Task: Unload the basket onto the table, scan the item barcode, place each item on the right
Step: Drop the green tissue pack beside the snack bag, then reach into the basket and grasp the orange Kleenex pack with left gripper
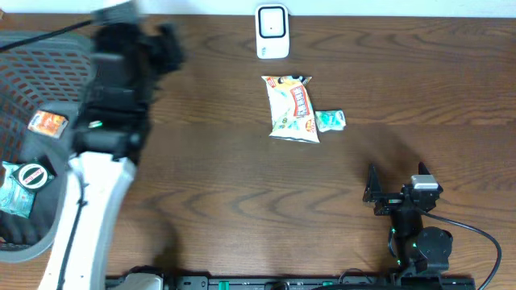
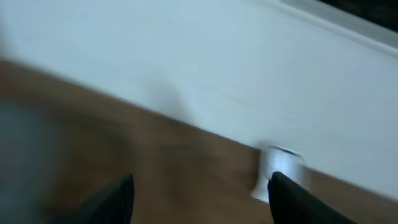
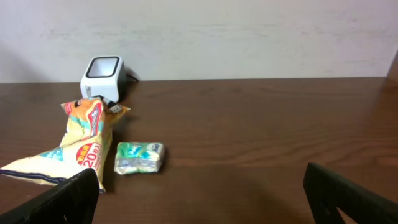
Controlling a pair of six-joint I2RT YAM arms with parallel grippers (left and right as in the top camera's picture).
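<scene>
While the left arm (image 1: 97, 193) hangs blurred over the grey basket (image 1: 40, 72) at the left end of the worktop (image 1: 242, 209), no item sits in front of the scanner (image 1: 272, 32), so I take this as the fetching step, with the scan itself not yet begun. The left jaws stand partly apart. In the wrist view the 2 fingers (image 2: 115, 199) frame bare wood, with nothing between them. The right jaws are spread wide and empty, and the right arm (image 1: 411, 217) is parked low at the near right.

The likeliest things to scan, a snack bag (image 1: 290, 109) and a small green packet (image 1: 330, 121), lie side by side in the middle of the worktop. They are just short of the scanner and well apart from both arms.

As I judge it, the next move calls for 1 arm to come down over 1 item and close on it without crushing it. It must then lift the item and turn the printed code toward the scanner's window.

Much is hard to read. The left wrist view is smeared throughout, leaving the scanner a pale blob. No barcode shows on the bag or the packet, so I cannot tell which face needs presenting. The basket is cut off at the frame edge and partly covered by the arm. An orange packet (image 1: 47, 122) and a teal one (image 1: 18, 187) show inside it, and little else can be made out.
</scene>
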